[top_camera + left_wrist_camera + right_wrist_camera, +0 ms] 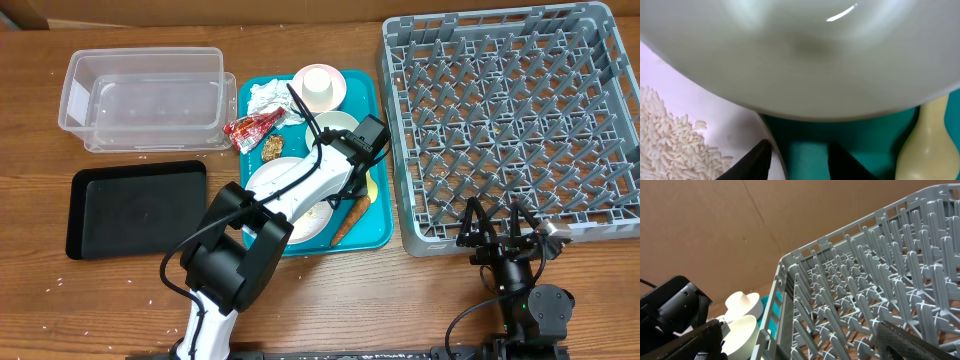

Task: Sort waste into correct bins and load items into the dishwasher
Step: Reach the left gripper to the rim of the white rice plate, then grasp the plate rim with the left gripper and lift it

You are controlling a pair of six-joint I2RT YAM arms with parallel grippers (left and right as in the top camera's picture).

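Observation:
My left gripper [366, 150] reaches over the teal tray, low beside the white bowl [335, 126]. In the left wrist view its fingers [757, 161] straddle the rim of the large white plate [700, 115]. One finger is over the plate, the other over bare tray, with a gap still showing between them. Rice grains [670, 135] lie on the plate. The bowl [805, 55] fills the top and the yellow spoon [929, 142] lies at right. My right gripper [497, 225] stands open at the dishwasher rack's [510, 120] near edge, holding nothing.
On the teal tray [385, 228] lie a napkin [268, 97], red wrapper [255, 125], brown lump [272, 148], carrot [350, 220] and a cup on a pink dish [320, 86]. A clear tub [145, 95] and black tray [135, 205] stand at left.

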